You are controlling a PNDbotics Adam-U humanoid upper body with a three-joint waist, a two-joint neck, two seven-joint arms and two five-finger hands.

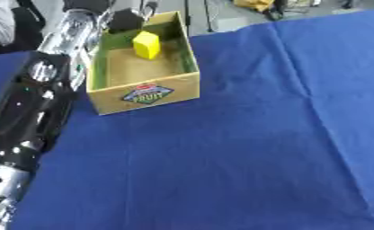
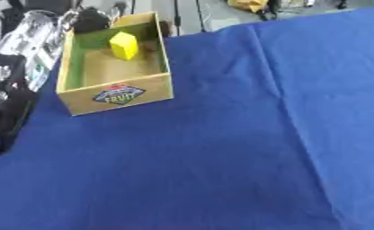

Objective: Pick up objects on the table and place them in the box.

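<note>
The yellow block [image 1: 146, 44] lay in the box [image 1: 143, 95], probably light and rigid (flat sides best), left hand [image 1: 128, 19] unreadable.

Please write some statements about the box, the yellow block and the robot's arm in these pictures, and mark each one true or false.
1. The yellow block lies inside the box. True.
2. The box stands on a red cloth. False: the cloth is blue.
3. The left arm reaches along the box's left side. True.
4. The box stands near the right edge of the view. False: it is at the upper left.
5. The box's front wall bears a label. True.
</note>
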